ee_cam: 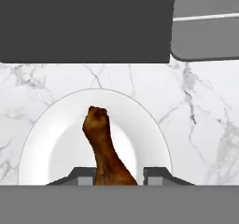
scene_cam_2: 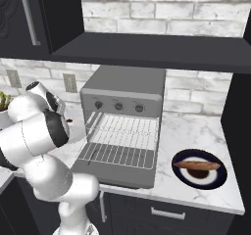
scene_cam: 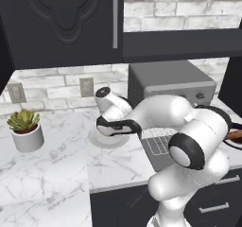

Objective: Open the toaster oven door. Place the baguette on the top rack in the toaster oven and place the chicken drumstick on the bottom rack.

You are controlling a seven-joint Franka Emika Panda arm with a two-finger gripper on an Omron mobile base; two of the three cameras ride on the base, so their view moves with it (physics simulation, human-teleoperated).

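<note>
The gripper [ee_cam: 119,174] hangs low over a white plate [ee_cam: 56,139] on the marble counter [ee_cam: 205,120], left of the toaster oven [scene_cam_2: 125,89]. In the hand view both finger tips [ee_cam: 158,174] stand at either side of the chicken drumstick [ee_cam: 103,148], at its wide end; jaws are drawn in close on it and seem to pinch it, but contact at the pads I cannot tell for sure. The thin end of the drumstick points away from the hand, toward the plate's far rim, well inside the edge.

The toaster oven door [scene_cam_2: 122,173] is dropped down flat, reaching almost to the counter's front edge. Two wire racks [scene_cam_2: 122,131] show in the open mouth, w/ free space above each. The door's left edge is near the plate, only a narrow strip of marble between.

The baguette [scene_cam_2: 197,165] lies on a dark plate [scene_cam_2: 215,177] at the right of the oven, apart from the door, close to the front edge of the counter.

A potted plant [scene_cam: 26,129] stands far left, well apart from the arm. Dark upper cabinet [scene_cam: 61,22] hangs above the work area, so headroom is limited there.
</note>
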